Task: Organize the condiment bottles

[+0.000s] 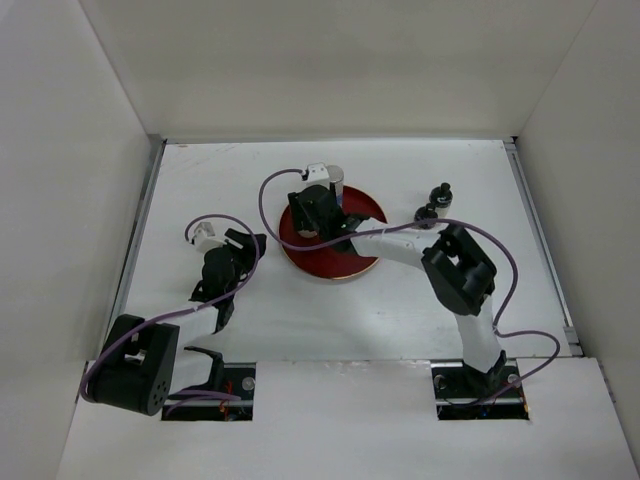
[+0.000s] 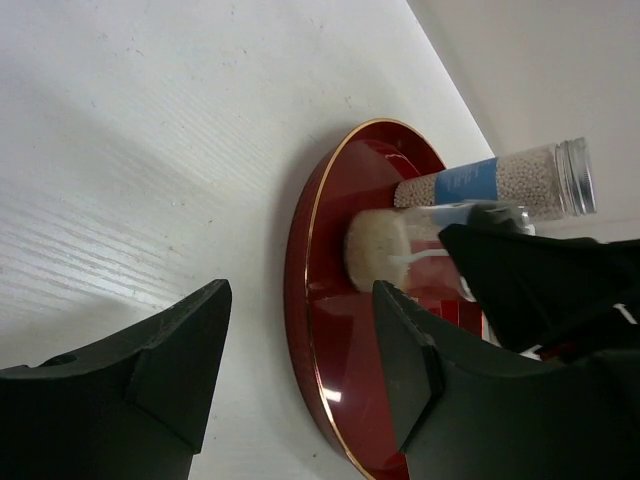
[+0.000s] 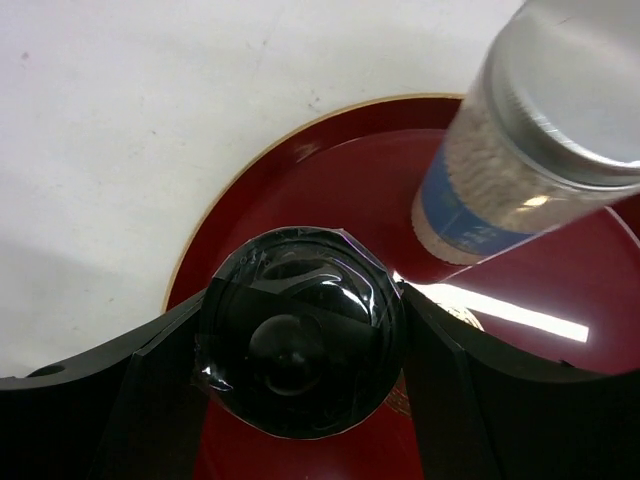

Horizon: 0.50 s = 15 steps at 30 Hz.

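Your right claw (image 1: pixel 312 212), clamped on the short black-capped bottle (image 3: pixel 300 345), could topple the tall blue-banded glass cylinder (image 3: pixel 500 190) beside it on the round red tray (image 3: pixel 300 190); your left claw (image 2: pixel 300 310) gapes empty.

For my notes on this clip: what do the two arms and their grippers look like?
Both arms match: the left arm and right arm have bulky black joint housings joined by white links, each trailed by a looping purple cable and carrying a small white block near the wrist. The left gripper and right gripper have thick matte-black, wedge-shaped jaws. No markings show.
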{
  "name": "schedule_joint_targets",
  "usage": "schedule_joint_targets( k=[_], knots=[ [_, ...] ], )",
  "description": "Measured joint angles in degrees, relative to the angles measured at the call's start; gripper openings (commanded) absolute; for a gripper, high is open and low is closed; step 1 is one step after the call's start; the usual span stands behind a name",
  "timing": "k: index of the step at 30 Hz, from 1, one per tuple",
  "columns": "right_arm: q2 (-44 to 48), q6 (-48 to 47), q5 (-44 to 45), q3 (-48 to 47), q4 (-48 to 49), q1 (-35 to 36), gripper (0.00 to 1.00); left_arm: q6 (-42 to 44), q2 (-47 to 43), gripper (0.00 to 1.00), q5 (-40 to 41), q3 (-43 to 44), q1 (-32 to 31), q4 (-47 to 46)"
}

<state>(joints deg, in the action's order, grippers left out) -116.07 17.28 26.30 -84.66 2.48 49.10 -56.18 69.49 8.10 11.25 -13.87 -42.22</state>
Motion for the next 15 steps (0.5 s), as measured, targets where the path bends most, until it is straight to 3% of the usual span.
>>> schedule_joint_targets(
  k=[3, 6, 10, 15],
  knots=[
    [-2.1, 0.2, -0.2, -0.8, 0.3, 0.0, 0.91, 0.0, -0.5, 0.57, 0.0, -0.1, 0.0, -0.1],
    [-1.9, 0.1, -0.3, -0.8, 1.3, 0.0, 0.99, 0.0, -0.5, 0.57, 0.0, -0.1, 0.0, -0.3],
    [2.3, -0.1, -0.6, 1.5, 1.9, 0.0, 1.00, 0.0, -0.6, 0.57, 0.0, -0.2, 0.0, -0.5],
    [22.5, 0.0, -0.2, 15.2, 3.1, -0.6, 0.94, 0.0, -0.7, 0.58, 0.0, -0.2, 0.0, -0.5]
  ],
)
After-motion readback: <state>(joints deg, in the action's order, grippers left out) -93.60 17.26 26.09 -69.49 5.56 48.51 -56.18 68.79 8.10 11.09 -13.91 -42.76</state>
